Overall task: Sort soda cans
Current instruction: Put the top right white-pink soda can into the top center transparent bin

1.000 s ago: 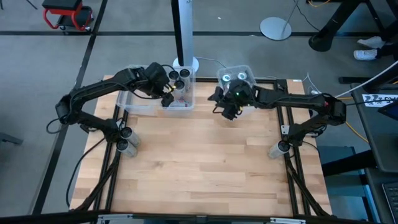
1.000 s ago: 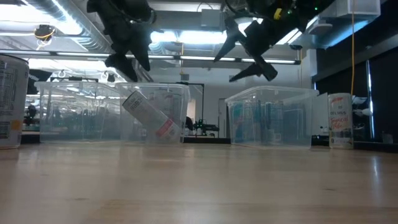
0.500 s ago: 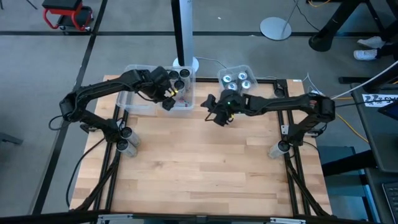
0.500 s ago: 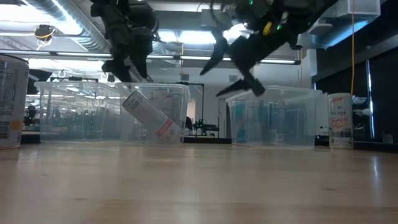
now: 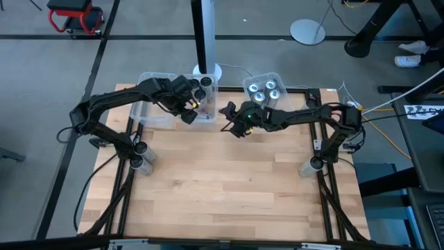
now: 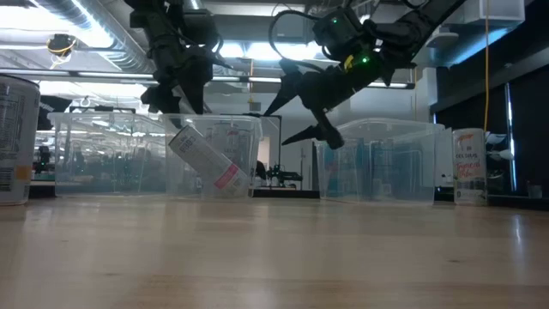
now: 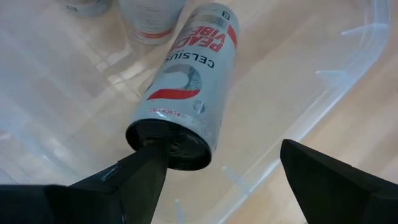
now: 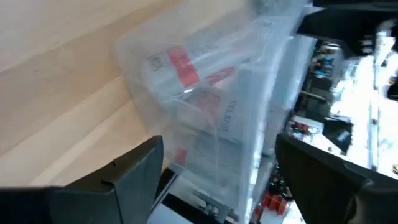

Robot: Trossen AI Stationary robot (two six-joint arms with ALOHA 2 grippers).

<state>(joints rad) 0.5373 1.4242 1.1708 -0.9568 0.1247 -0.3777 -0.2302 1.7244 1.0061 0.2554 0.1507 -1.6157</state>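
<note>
**Both grippers open at the far-edge bins**

Left gripper hanging over the left clear bin at the tabletop's far edge, fingers spread wide, gripping nothing. Below it, a silver-and-red can tilted against the bin wall, two more upright beside it. Right gripper open too, empty, poised between the two bins. Right bin at the far edge, holding silver-topped cans standing upright.

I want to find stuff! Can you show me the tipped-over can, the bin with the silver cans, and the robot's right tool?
tipped-over can [image 7: 189, 87], left wrist view, on its printed silver side.
bin with the silver cans [image 5: 248, 80], high view, on its clear rim.
right tool [image 5: 230, 119], high view, midway between its open fingertips.
</note>
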